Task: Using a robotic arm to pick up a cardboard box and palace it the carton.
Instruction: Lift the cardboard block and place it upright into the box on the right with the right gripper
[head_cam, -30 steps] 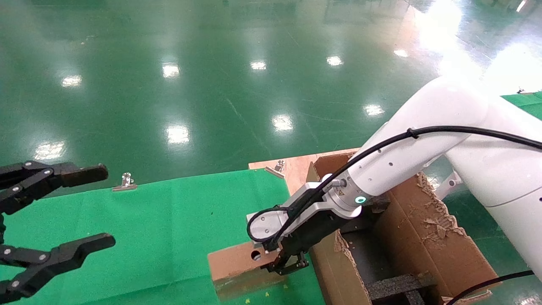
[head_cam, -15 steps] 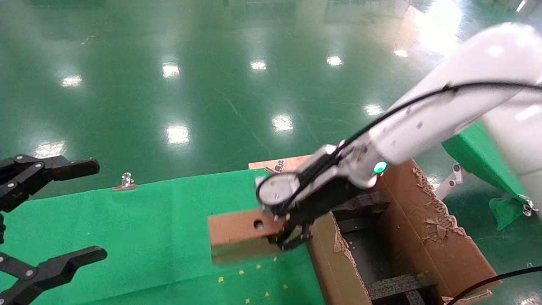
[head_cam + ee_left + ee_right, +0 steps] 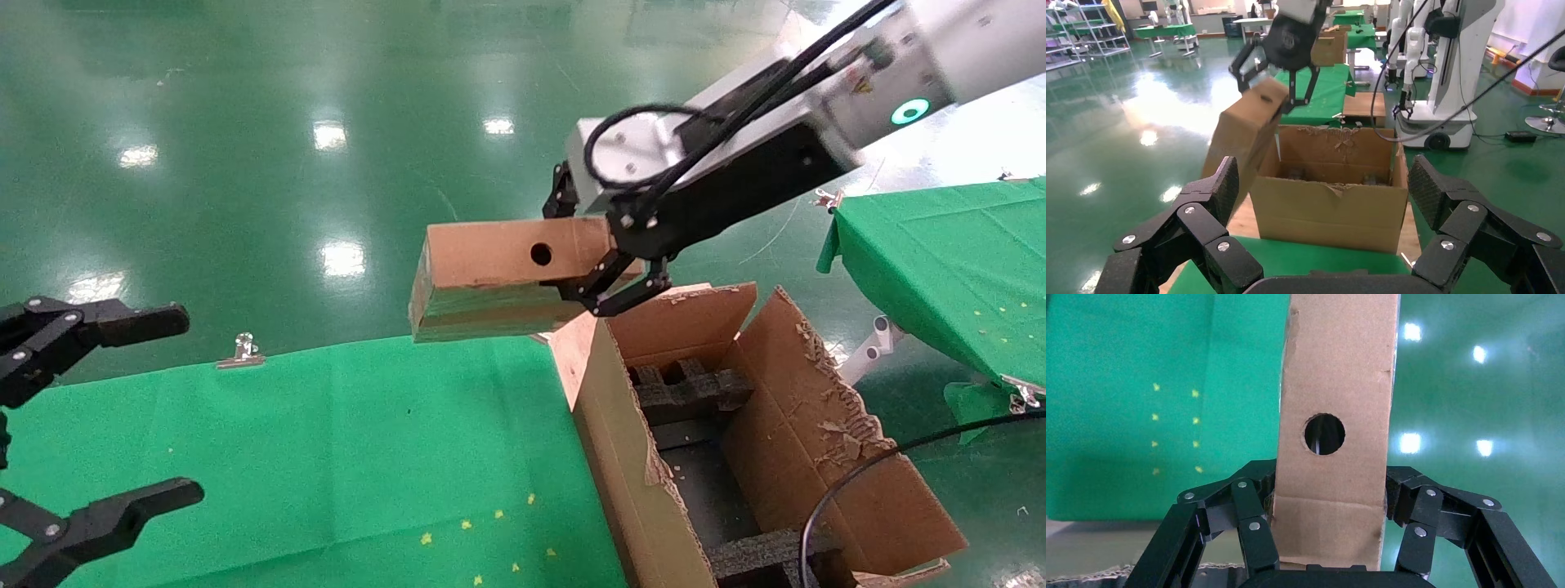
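The white robotic arm (image 3: 899, 49) reaches in from the upper right. Its right gripper (image 3: 609, 269) is shut on one end of the cardboard box (image 3: 498, 278), a small brown box with a round hole and glossy tape. The box hangs tilted in the air, above the green cloth and just past the carton's far left corner. In the right wrist view the fingers (image 3: 1254, 533) press both sides of the cardboard box (image 3: 1333, 386). The carton (image 3: 784, 392) stands open with ragged flaps. My left gripper (image 3: 163, 408) is open and empty at the left edge.
Black foam inserts (image 3: 695, 388) sit inside the carton. A green-clothed table (image 3: 327, 441) lies left of it, with a metal clip (image 3: 241, 351) on its far edge. Another green table (image 3: 940, 245) stands at the right. A black cable (image 3: 858, 474) loops over the carton's near right.
The right gripper has lifted the cardboard box off the green cloth, up and away toward the carton's far corner. The left gripper has barely moved.
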{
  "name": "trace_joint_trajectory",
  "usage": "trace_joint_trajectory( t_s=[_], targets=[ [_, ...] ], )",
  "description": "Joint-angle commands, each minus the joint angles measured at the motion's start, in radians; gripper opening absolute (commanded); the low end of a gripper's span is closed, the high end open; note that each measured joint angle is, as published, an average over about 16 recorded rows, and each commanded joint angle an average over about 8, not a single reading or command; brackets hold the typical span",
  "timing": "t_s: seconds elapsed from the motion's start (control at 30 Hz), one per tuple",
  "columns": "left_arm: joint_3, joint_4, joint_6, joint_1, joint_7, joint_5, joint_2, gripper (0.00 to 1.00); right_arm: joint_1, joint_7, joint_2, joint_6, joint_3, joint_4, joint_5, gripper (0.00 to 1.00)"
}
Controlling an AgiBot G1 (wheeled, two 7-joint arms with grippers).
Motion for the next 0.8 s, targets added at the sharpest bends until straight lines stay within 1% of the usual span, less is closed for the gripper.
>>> trace_joint_trajectory(
  t_s=[0.03,0.2,0.33,0.57,0.8],
  targets=[
    [0.000,0.000,0.000,0.000,0.000,0.000,0.000,1.00,0.036,-0.012,0.011,0.000,-0.026,-0.011,0.030,0.00],
    [0.000,0.000,0.000,0.000,0.000,0.000,0.000,1.00,0.080,-0.032,0.034,-0.001,-0.115,-0.036,0.085,0.00],
    [0.000,0.000,0.000,0.000,0.000,0.000,0.000,1.00,0.127,-0.044,0.077,-0.003,-0.193,-0.054,0.109,0.00],
    [0.000,0.000,0.000,0.000,0.000,0.000,0.000,1.00,0.261,-0.026,0.201,-0.007,-0.348,-0.048,0.125,0.00],
    [0.000,0.000,0.000,0.000,0.000,0.000,0.000,1.00,0.417,0.018,0.328,-0.009,-0.523,-0.016,0.105,0.00]
  ],
)
